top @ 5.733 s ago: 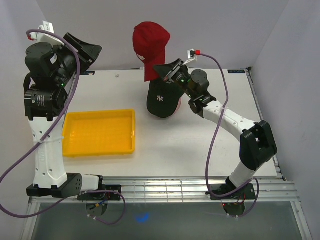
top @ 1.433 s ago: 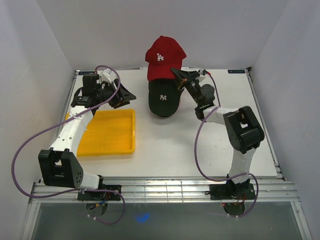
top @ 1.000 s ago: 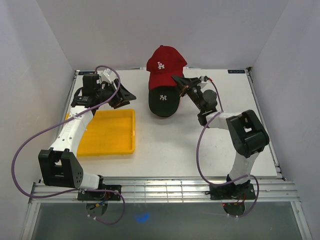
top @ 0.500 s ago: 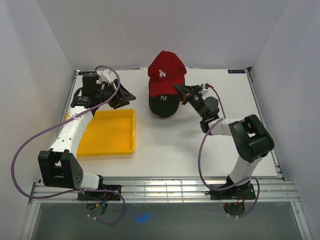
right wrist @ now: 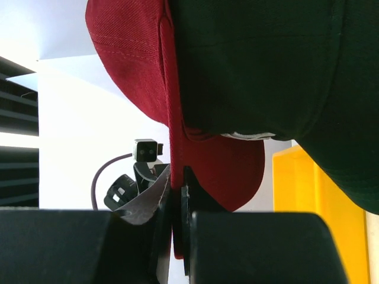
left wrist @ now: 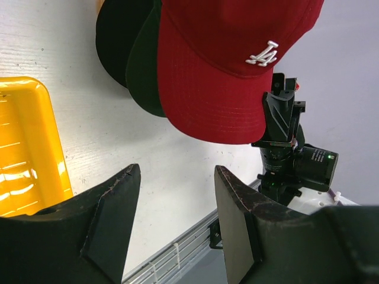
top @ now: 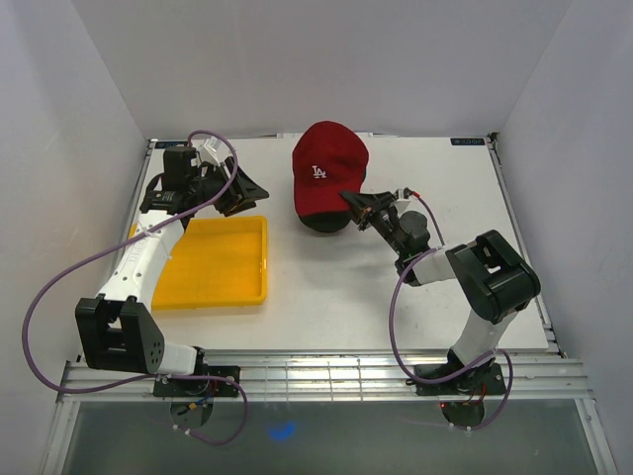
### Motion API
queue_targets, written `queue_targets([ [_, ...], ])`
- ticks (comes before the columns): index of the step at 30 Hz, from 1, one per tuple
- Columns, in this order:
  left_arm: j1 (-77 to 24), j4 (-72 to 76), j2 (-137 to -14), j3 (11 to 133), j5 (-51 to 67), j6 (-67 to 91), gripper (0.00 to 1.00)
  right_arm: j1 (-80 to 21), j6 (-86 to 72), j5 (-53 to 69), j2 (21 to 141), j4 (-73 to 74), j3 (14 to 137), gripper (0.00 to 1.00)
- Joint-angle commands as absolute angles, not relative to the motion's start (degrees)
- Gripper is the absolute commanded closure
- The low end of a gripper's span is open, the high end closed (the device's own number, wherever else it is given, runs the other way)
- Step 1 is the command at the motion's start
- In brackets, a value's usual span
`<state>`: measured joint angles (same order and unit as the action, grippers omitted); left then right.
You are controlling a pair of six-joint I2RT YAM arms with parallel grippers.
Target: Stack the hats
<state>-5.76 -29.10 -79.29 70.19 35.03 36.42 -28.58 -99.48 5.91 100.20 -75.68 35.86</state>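
The red hat (top: 331,163) with its white LA emblem sits on top of the pile at the back middle of the table. Only a dark edge of a black hat (top: 318,226) shows under its brim. My right gripper (top: 353,201) is shut on the red hat's brim at its right side; in the right wrist view the red brim (right wrist: 177,148) is pinched between the jaws (right wrist: 176,177). The left wrist view shows the red hat (left wrist: 225,71) over a dark green hat (left wrist: 145,77) and a black hat (left wrist: 115,41). My left gripper (top: 259,188) hangs open and holds nothing (left wrist: 176,177).
An empty yellow tray (top: 198,262) lies left of the pile, just below my left gripper. White walls close off the back and both sides. The right arm's base link stands near the front right of the table.
The right gripper has lowered the red hat down onto the black hat, which now shows only as a dark edge. The left arm has come down.
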Motion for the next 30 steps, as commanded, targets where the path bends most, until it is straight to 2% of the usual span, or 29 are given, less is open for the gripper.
queue_targets([
  [1,-6.06,-28.48,-78.22,69.61,34.72,35.68,0.37,-28.56,-98.35,3.96,99.93,-108.37,33.84,0.92],
  [12,-6.06,-28.56,-78.75,69.35,34.19,35.24,0.37,-28.48,-101.07,0.26,99.84,-108.46,26.02,0.92],
  [30,-6.06,-29.53,-78.40,68.55,31.56,34.45,0.37,-28.56,-108.81,-2.20,108.62,-108.46,19.69,0.92],
])
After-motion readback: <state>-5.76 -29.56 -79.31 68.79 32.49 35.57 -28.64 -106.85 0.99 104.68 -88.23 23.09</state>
